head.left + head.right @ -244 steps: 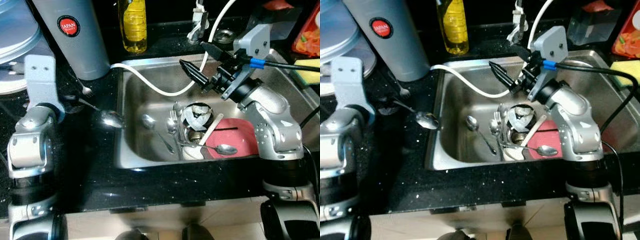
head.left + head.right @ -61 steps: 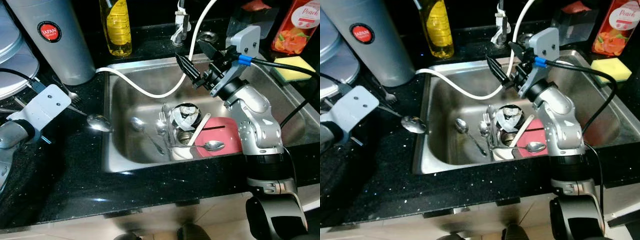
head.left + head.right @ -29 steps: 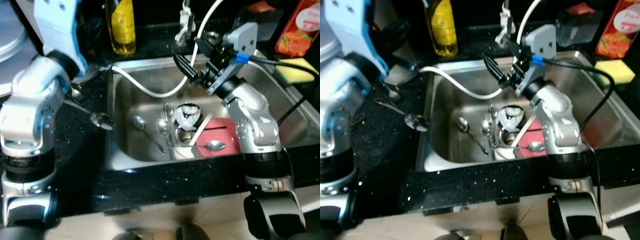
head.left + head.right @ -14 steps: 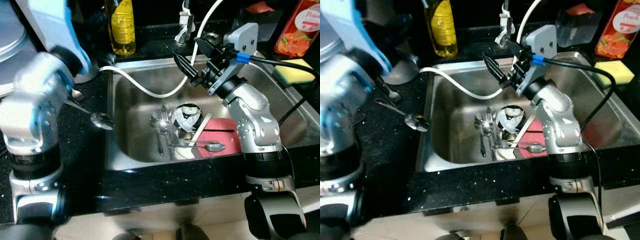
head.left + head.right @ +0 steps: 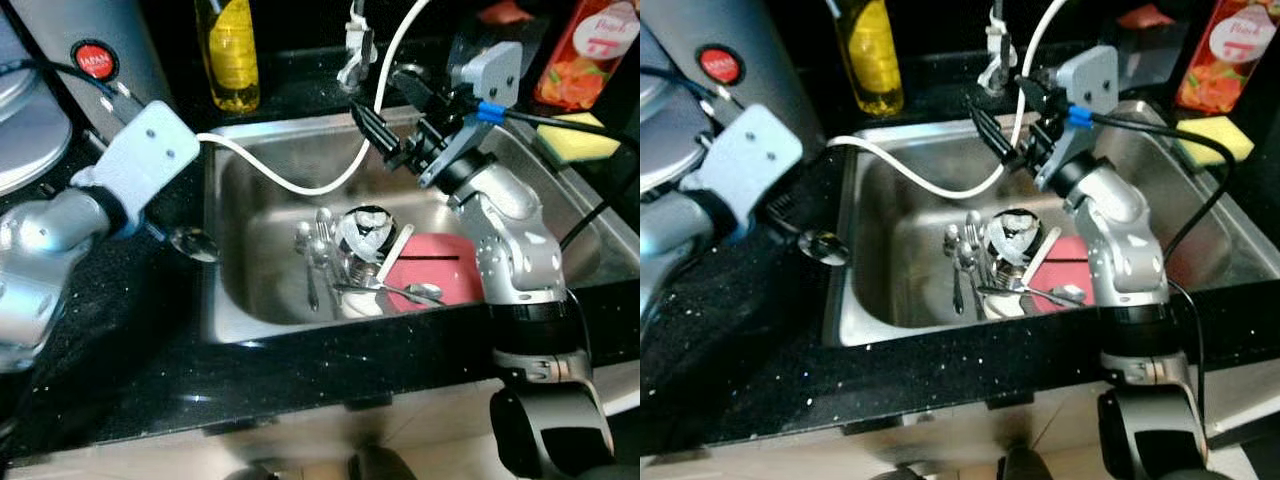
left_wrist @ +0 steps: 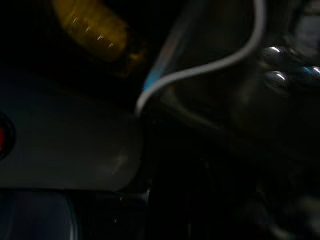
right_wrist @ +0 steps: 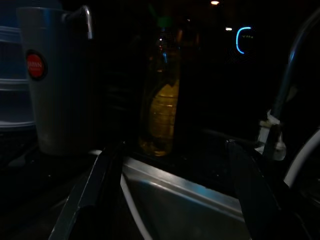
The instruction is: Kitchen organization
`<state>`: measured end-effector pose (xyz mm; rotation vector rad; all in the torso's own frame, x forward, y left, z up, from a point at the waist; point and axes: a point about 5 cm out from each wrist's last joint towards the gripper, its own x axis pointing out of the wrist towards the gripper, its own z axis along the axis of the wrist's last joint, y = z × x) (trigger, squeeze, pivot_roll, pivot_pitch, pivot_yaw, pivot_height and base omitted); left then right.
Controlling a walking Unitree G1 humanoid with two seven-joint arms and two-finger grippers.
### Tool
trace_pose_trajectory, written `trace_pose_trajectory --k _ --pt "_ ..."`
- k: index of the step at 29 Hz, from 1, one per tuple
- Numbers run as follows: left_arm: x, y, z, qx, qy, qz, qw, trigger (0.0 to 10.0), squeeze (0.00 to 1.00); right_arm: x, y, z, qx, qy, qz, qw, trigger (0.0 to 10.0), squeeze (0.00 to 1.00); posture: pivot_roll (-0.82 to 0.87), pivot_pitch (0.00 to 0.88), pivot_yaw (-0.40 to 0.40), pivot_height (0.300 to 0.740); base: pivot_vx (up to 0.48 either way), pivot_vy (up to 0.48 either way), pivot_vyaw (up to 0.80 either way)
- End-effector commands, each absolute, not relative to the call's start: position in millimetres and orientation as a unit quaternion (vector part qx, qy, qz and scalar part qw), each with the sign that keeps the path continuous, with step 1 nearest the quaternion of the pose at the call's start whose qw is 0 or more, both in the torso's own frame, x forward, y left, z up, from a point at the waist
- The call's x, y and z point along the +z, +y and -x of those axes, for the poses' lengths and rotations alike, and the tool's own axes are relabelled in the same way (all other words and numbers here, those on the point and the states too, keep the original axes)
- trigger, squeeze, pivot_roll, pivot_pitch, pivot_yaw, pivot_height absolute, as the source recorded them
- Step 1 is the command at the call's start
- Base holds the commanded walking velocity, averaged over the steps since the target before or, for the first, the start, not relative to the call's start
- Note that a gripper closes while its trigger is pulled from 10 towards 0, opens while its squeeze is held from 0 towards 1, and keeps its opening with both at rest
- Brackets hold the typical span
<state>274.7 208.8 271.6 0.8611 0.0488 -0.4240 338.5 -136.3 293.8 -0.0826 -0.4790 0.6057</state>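
**Sink stn: R gripper spread over basin, L arm at counter edge**

1. Nearest you: black speckled counter [image 5: 300, 375] runs along the front edge of the steel sink [image 5: 240, 300].

2. Sink contents. You see a cluster of dishes at the basin ctr: a red plate [image 5: 440, 275] lies flat on the right side, w/ a spoon [image 5: 410, 292] across its front edge. A white spatula-like utensil [image 5: 397, 255] leans diagonally beside a round shiny dish [image 5: 362, 232]. Just left of that dish, several forks and spoons [image 5: 312, 250] lie together on the basin floor.

3. Left of sink, on the counter: one loose spoon [image 5: 192, 243], bowl toward the sink rim, just beside it.

4. L arm: silver forearm and wrist plate [image 5: 150, 150] sit over the counter, above the loose spoon. You cannot tell the state of the left gripper; its fingers are hidden. L wrist view is very dark and blurred.

5. R gripper [image 5: 385, 115] hangs over the back of the basin, above the dishes, fingers [image 7: 95, 185] released, spread wide, holding nothing.

6. A white hose [image 5: 300, 180] loops from the left sink rim across the basin and up past the R gripper.

7. Far side, behind the sink: grey cylindrical container [image 5: 95, 60] w/ red round label at left, yellow bottle [image 5: 228, 55] beside it, yellow sponge [image 5: 575, 140] and a peach-print carton [image 5: 585, 50] at right.
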Motion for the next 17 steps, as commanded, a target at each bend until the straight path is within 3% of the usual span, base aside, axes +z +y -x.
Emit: trace_pose_trajectory --k 1,2,12,13,14,17 --pt "277 212 -262 -0.238 0.027 -0.454 0.858 10.0 0.89 290 -134 -338 0.299 -0.227 0.039 0.926 10.0 0.00 -0.04 0.093 0.053 0.740 0.000 0.000 0.00" --pt "277 214 -256 -0.256 0.035 -0.468 0.845 10.0 1.00 289 -133 -338 0.300 -0.226 0.039 0.926 10.0 0.00 -0.04 0.094 0.055 0.740 0.000 0.000 0.00" --pt "262 217 -249 -0.288 0.077 -0.490 0.819 10.0 1.00 289 -131 -339 0.302 -0.226 0.036 0.925 10.0 0.00 -0.04 0.095 0.053 0.740 0.000 0.000 0.00" --pt "260 218 -249 -0.287 0.082 -0.494 0.816 10.0 0.29 289 -131 -339 0.302 -0.226 0.035 0.925 10.0 0.00 -0.04 0.095 0.052 0.740 0.000 0.000 0.00" --pt "256 221 -250 -0.284 0.093 -0.500 0.813 10.0 0.00 289 -132 -339 0.301 -0.226 0.036 0.926 10.0 0.00 -0.04 0.096 0.052 0.740 0.000 0.000 0.00" --pt "253 230 -249 -0.274 0.112 -0.510 0.807 10.0 0.00 290 -133 -339 0.300 -0.227 0.037 0.926 10.0 0.00 -0.04 0.097 0.055 0.740 0.000 0.000 0.00"
